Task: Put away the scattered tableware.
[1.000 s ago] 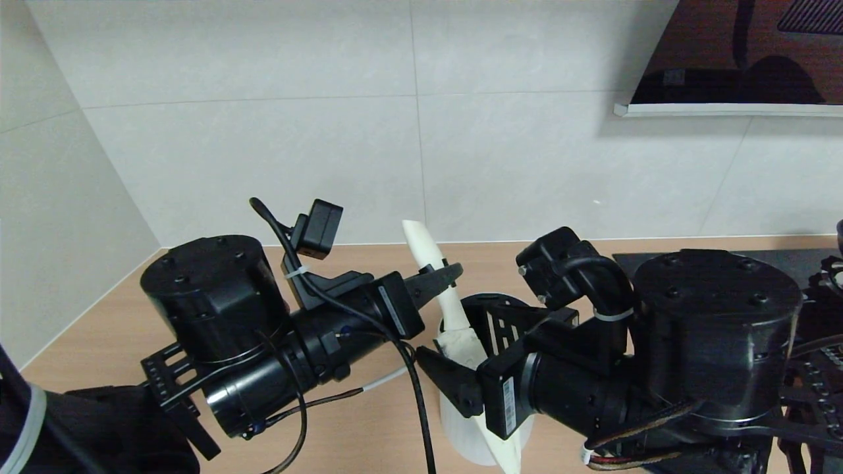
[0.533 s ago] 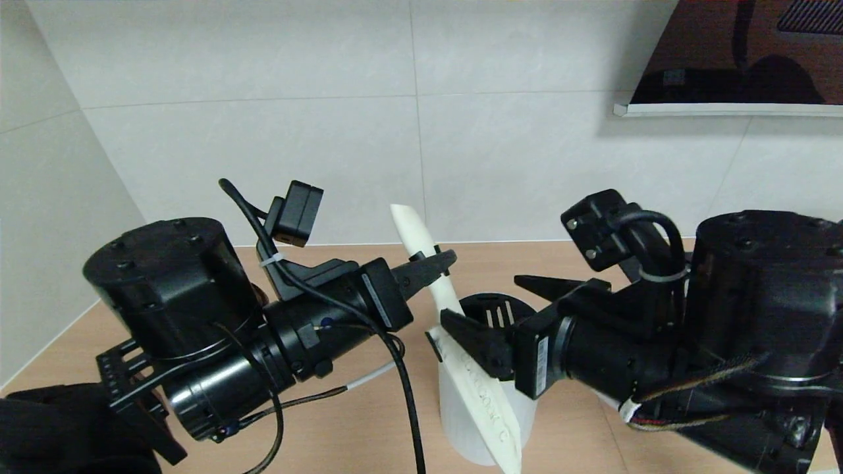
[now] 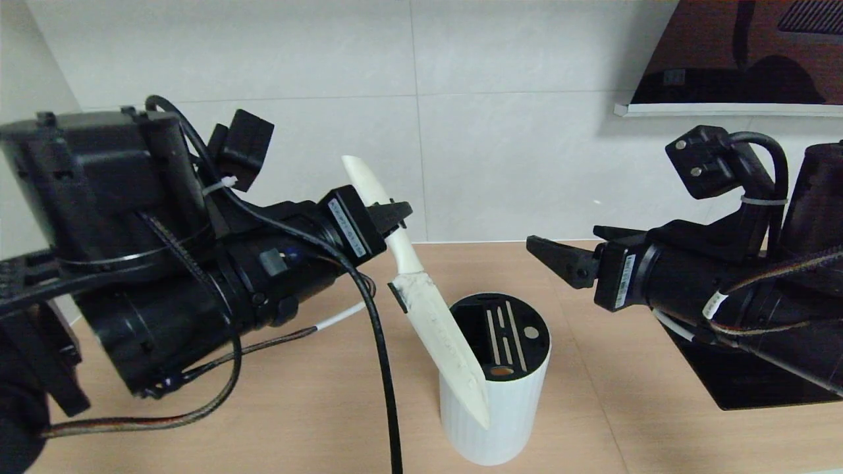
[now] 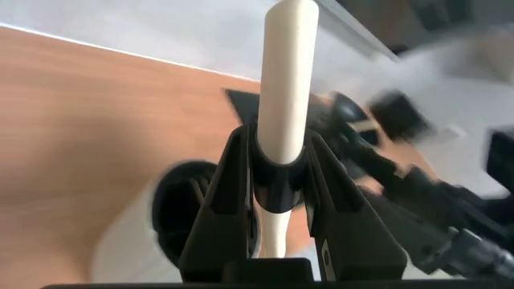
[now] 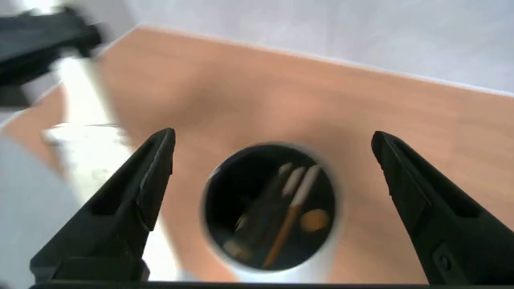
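Knife holder (image 3: 494, 421) stands on the wooden counter (image 3: 329, 408), low and centre in the head view, with a pale tiled wall (image 3: 514, 158) behind, a dark hood (image 3: 744, 52) at upper right and a black cooktop (image 3: 744, 388) at lower right. It's a white ribbed cylinder with a black slotted top. Across its left side hangs the white knife (image 3: 438, 329), tilted with the handle up toward upper left and the tip down over the white wall, not in any slot; can't tell if it's touching. The left gripper (image 3: 395, 224) has it by the handle. The left wrist view shows that grip way better, with both fingers (image 4: 233, 185) squeezed tight around the round handle (image 4: 285, 80) and the holder's top (image 4: 181, 217) blurry beyond. The right gripper (image 3: 563, 237) sits right of centre, well apart from the knife, with its jaws spread wide and nothing in them. The right wrist view looks across the counter: its open jaws frame the holder's top (image 5: 241, 172) some way off, where the slots and a small orange-brown spot show, with the blade (image 5: 96, 128) a white blur at left.
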